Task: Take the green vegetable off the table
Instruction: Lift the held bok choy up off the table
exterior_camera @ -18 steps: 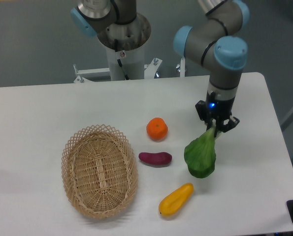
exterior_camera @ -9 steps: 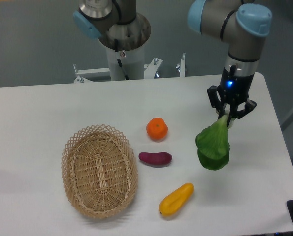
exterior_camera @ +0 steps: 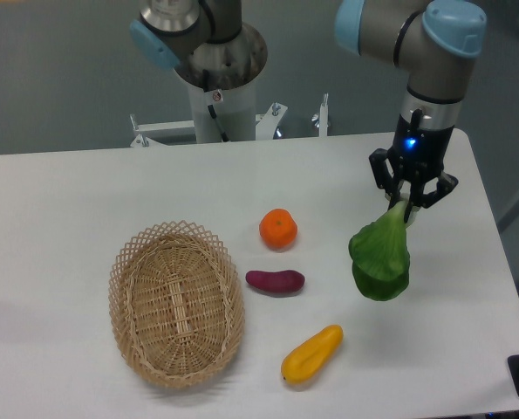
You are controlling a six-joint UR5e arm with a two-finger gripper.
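Note:
The green vegetable [exterior_camera: 380,260] hangs leaves down from my gripper [exterior_camera: 405,207], which is shut on its pale stem. It is held above the white table [exterior_camera: 67,201] at the right side, with its leaves clear of the surface.
An orange [exterior_camera: 278,229] sits near the middle of the table. A small purple vegetable [exterior_camera: 275,281] lies below it. A yellow elongated vegetable [exterior_camera: 311,353] lies near the front edge. A wicker basket [exterior_camera: 176,302] stands at the front left. The robot base [exterior_camera: 217,78] is at the back.
My gripper has risen and moved right with the green vegetable, lifting it off the table. In the last half second it barely moved.

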